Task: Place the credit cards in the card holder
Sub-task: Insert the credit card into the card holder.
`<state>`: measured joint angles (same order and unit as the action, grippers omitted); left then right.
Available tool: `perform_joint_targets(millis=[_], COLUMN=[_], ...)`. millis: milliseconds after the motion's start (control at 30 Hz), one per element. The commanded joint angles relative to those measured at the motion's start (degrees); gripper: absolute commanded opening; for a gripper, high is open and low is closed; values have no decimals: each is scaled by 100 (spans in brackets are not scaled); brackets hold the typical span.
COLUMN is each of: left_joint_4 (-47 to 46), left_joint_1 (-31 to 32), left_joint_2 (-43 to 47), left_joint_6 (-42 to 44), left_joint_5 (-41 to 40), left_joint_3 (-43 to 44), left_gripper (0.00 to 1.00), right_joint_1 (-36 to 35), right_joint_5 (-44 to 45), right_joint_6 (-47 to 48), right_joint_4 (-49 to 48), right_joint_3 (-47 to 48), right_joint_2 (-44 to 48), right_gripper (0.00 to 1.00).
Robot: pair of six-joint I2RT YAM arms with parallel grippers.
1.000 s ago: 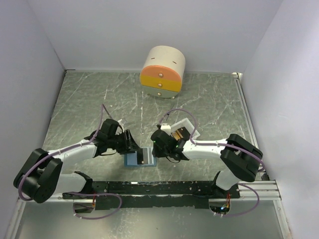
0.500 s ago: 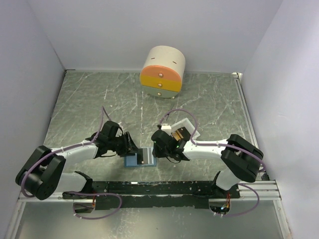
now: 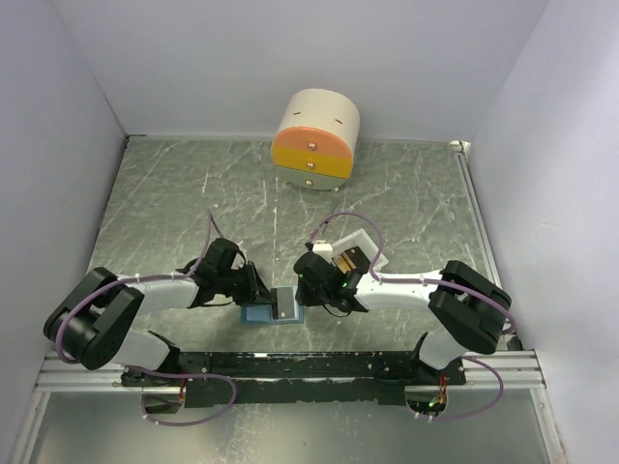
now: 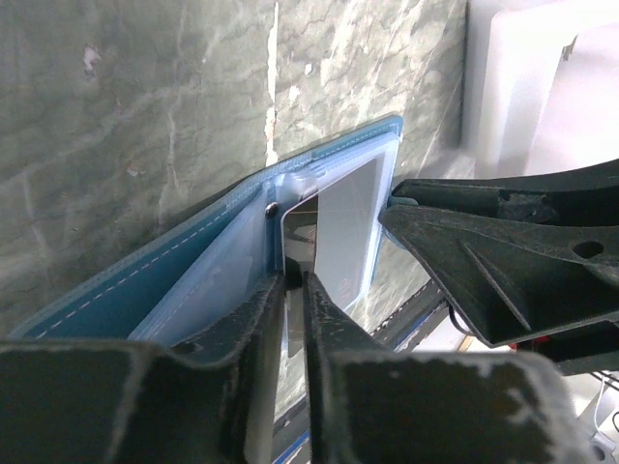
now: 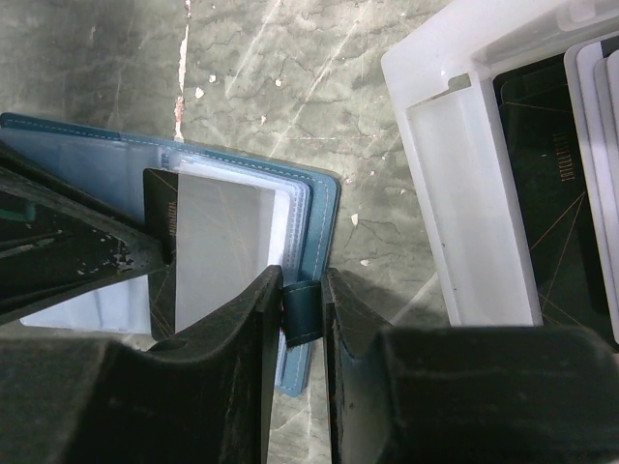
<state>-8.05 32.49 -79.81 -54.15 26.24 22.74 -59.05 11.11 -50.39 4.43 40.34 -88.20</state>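
— Where the two arms meet near the front of the table [image 3: 193, 193], what does the left gripper [image 4: 293, 288] do?

— It is pressing on the near edge of a dark card [image 4: 343, 227]. Only a sliver of gap shows between its fingers, and the card lies beneath them. The card's far part sits among the clear pockets of the open card holder [image 4: 164, 280].

— And the right gripper [image 5: 302, 290]?

— Clamped on the little darker blue tab [image 5: 302, 317] at the card holder's edge, jaws narrow.

— Where does the card holder lie?

— Open on the table between the two grippers, near the white tray [image 5: 464, 184].

— What is hard to make out?

— The pocket veils most of the dark card's face, so no print is legible. From above, the grippers cover part of the card holder. The white tray is cut off in the right wrist view. More cards [image 5: 553, 193] lie in it, one dark, with paler ones at the frame's edge.

— Further back?

— A round cream drawer box [image 3: 316, 143] with orange and yellow fronts stands near the back wall, well apart.
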Motion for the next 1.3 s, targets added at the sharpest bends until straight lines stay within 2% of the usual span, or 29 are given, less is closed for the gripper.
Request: perform_joint_targets(millis=[0, 200, 367, 467, 600, 733, 900, 967, 1067, 1267], left_joint_4=[-347, -421, -367, -404, -449, -49, 613, 1165, 1904, 2686], left_joint_1=[152, 261, 274, 275, 274, 269, 275, 275, 275, 268], left_joint_2=[-149, -307, -271, -222, -126, 37, 446, 599, 829, 1349], left_joint_6=[-110, -131, -71, -63, -100, 63, 199, 286, 421, 413], left_joint_5=[107, 32, -8, 56, 70, -114, -357, -622, -1038, -1568], left_joint_3=[75, 228, 320, 389, 397, 481, 700, 904, 1173, 1304], left_gripper=[21, 9, 8, 21, 32, 42, 48, 50, 50, 53], right_joint_1=[-38, -39, -40, -44, -43, -39, -44, -39, -42, -37], right_joint_5=[-139, -206, -138, -125, -112, -94, -40, -7, 54, 31], right_joint_6=[-57, -94, -102, -102, -90, -76, -84, -92, -69, -17], right_joint_4=[102, 28, 57, 40, 25, 44, 76, 129, 233, 238], right_joint_3=[-138, -193, -210, -232, -253, -272, -306, -298, -244, -194], right_joint_2=[-46, -71, -20, 5, 7, 48, 142, 166, 260, 414], right_gripper=[23, 22, 22, 22, 22, 21, 21, 21, 23, 25])
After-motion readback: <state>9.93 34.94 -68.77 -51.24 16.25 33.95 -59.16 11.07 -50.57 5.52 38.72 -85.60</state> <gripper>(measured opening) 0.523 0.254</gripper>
